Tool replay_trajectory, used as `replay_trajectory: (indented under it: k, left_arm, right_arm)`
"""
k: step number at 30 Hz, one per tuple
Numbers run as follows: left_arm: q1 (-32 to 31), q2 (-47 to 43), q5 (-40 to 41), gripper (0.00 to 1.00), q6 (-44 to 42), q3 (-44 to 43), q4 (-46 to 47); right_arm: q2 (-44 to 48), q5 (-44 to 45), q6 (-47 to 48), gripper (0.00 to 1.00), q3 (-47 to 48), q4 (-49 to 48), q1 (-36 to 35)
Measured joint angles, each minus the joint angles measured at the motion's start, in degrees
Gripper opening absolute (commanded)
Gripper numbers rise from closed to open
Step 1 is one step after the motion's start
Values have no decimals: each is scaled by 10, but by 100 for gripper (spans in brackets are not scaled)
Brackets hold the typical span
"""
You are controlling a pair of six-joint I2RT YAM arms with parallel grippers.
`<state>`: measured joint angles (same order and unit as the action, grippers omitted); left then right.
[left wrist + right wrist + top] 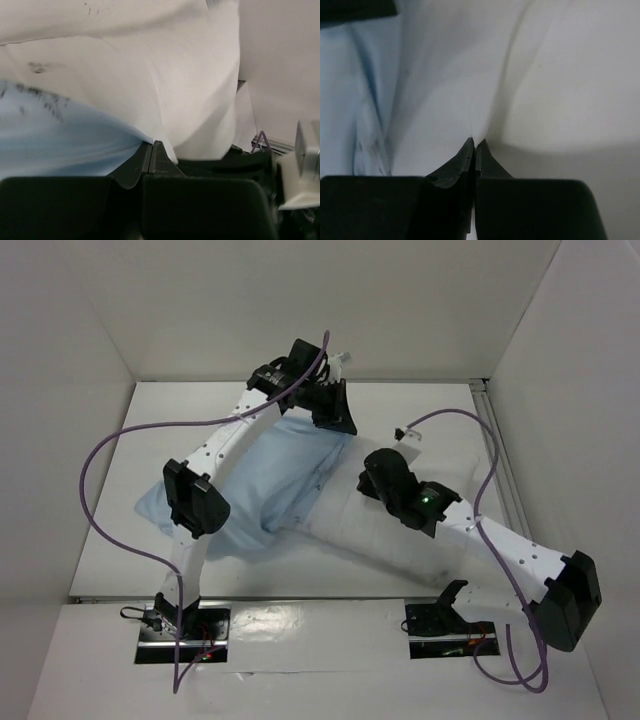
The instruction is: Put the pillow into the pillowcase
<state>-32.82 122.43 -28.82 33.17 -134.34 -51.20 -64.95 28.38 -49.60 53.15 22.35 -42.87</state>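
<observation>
Pillow (400, 530) lies slanted on the table (420, 405), running from centre toward five o'clock. Its upper end meets the pillowcase (250, 480), which sprawls from centre toward nine o'clock. I can't tell whether any of that end is inside yet.

My left gripper (152, 146) sits at the case's twelve o'clock edge, tips pressed together where blue cloth runs into them. I judge it is pinning the mouth. My right gripper (475, 143) is closed on a ridge of white cloth at the pillow's upper end, probably to feed it in.
</observation>
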Motion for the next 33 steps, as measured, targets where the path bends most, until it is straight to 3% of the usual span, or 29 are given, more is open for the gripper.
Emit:
replay_trajectory:
  k: [6,14,17,18,21,23,25,27,28,30,32,33]
  left_arm:
    - [-1,18,-3,0,-2,-3,8]
    - [-7,-1,12,3,-13,17,58]
    - [-14,-5,44,41,-30,40,57]
    - [-17,-3,53,68,-33,41,42]
    - [-23,-2,92,99,-58,26,-4]
    - [-30,-11,143,100,-71,18,-22]
    - [-35,-47,218,92,-81,51,-20]
    - [-39,-112,290,74,-87,123,-12]
    - [-40,-165,326,54,-86,189,9]
    - [-41,-260,380,34,-83,302,35]
    - [-41,-353,421,26,-79,420,73]
    - [-43,-382,432,28,-74,464,91]
  right_arm:
    - [-19,30,-42,0,19,13,-64]
    - [-9,28,-9,0,32,34,-11]
    - [-13,12,24,0,32,33,35]
    - [-17,6,37,0,32,30,53]
    - [-31,-18,73,0,32,8,111]
    - [-40,-42,90,0,39,2,143]
    - [-50,-57,106,0,51,-1,164]
    - [-58,-71,117,0,60,-4,170]
    - [-60,-79,120,0,61,-6,172]
    - [-62,-95,122,0,62,-7,177]
    - [-65,-112,123,0,62,-9,184]
    - [-66,-118,123,0,62,-11,188]
